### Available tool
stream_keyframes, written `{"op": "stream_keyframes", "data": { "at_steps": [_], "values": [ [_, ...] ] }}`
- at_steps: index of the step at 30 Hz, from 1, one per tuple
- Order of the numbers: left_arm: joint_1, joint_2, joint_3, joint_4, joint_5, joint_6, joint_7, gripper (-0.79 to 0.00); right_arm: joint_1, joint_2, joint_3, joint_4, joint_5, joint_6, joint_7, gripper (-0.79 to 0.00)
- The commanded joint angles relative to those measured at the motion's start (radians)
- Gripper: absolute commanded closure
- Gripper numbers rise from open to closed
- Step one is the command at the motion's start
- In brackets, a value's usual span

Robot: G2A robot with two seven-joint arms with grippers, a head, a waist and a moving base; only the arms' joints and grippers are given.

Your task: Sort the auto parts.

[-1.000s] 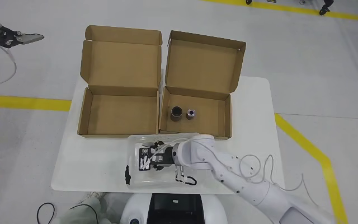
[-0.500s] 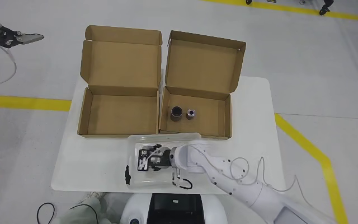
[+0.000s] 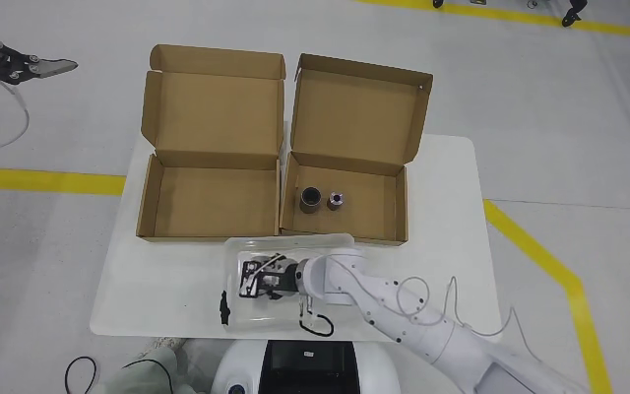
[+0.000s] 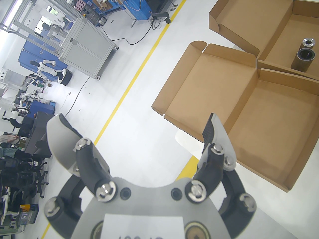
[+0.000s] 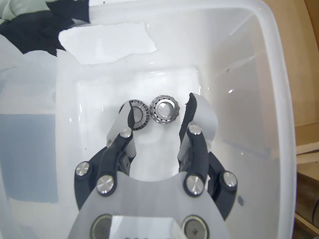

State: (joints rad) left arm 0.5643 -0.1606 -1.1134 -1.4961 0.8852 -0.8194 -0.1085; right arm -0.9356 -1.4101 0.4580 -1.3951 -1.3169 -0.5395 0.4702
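Note:
Two metal roller bearings lie side by side on the floor of a clear plastic bin [image 5: 274, 26]. One bearing [image 5: 164, 109] rests between the fingers of my right gripper [image 5: 159, 104], which is open and low inside the bin. The other bearing [image 5: 140, 116] is partly behind one fingertip [image 5: 128, 115]. From above, the bin [image 3: 295, 239] sits at the table's front edge with my right gripper [image 3: 258, 279] in its left half. My left gripper [image 4: 135, 123] hangs open and empty over the floor, left of the table.
Two open cardboard boxes stand behind the bin. The left box [image 3: 207, 202] has nothing in it. The right box [image 3: 379, 207] holds a dark cylinder [image 3: 311, 198] and a small silver ring [image 3: 337, 199]. A torn black scrap [image 5: 37, 30] lies by the bin's end.
My right arm has moved down, lowering its open gripper further into the bin's left half. The boxes and their parts have not moved.

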Motion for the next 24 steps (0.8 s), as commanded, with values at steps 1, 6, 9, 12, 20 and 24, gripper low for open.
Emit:
{"op": "stream_keyframes", "data": {
  "at_steps": [1, 6, 9, 12, 20, 24],
  "values": [
    [0.0, 0.0, 0.0, 0.0, 0.0, 0.0, 0.0, -0.785, 0.0, -0.002, 0.003, 0.006, -0.006, 0.01, 0.009, -0.385],
    [0.0, 0.0, 0.0, 0.0, 0.0, 0.0, 0.0, -0.785, -0.01, 0.001, 0.026, -0.002, -0.014, 0.032, 0.047, -0.388],
    [0.0, 0.0, 0.0, 0.0, 0.0, 0.0, 0.0, -0.785, -0.021, 0.008, 0.042, -0.019, -0.02, 0.026, 0.067, -0.388],
    [0.0, 0.0, 0.0, 0.0, 0.0, 0.0, 0.0, -0.785, -0.026, 0.012, 0.055, -0.02, -0.026, 0.017, 0.069, -0.382],
    [0.0, 0.0, 0.0, 0.0, 0.0, 0.0, 0.0, -0.785, -0.023, 0.006, 0.059, 0.008, -0.045, 0.006, 0.057, -0.379],
    [0.0, 0.0, 0.0, 0.0, 0.0, 0.0, 0.0, -0.785, -0.021, -0.002, 0.052, 0.028, -0.046, 0.008, 0.034, -0.379]
  ]
}}
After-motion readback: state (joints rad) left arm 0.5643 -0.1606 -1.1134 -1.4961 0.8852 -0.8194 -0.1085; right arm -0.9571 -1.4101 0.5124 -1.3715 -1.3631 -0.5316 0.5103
